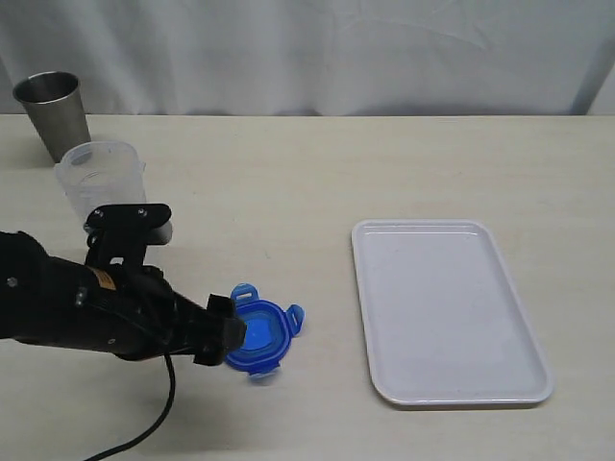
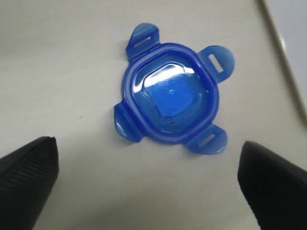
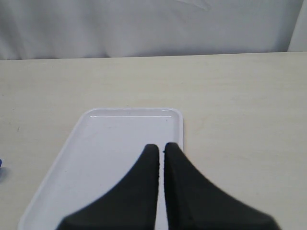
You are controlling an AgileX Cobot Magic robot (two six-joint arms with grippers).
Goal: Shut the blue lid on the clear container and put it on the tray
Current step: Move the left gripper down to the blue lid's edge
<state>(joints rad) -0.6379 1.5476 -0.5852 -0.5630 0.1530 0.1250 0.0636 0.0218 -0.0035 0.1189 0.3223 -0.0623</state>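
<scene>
The blue lid (image 1: 261,334) lies flat on the table with its four flaps spread out, left of the tray (image 1: 447,307). My left gripper (image 1: 226,333) hovers at the lid's left side, open. In the left wrist view the lid (image 2: 170,98) sits just ahead of the gripper (image 2: 146,153), whose black fingers (image 2: 29,167) stand wide apart with bare table between them. The clear container (image 1: 99,175) stands upright and uncovered at the back left, its base hidden behind my left arm. My right gripper (image 3: 160,146) is shut and empty on the near side of the tray (image 3: 110,139); the exterior view does not show it.
A shiny steel cup (image 1: 52,111) stands behind the container at the far left, near the white curtain. The left arm's black cable (image 1: 163,413) trails toward the front edge. The tray holds nothing.
</scene>
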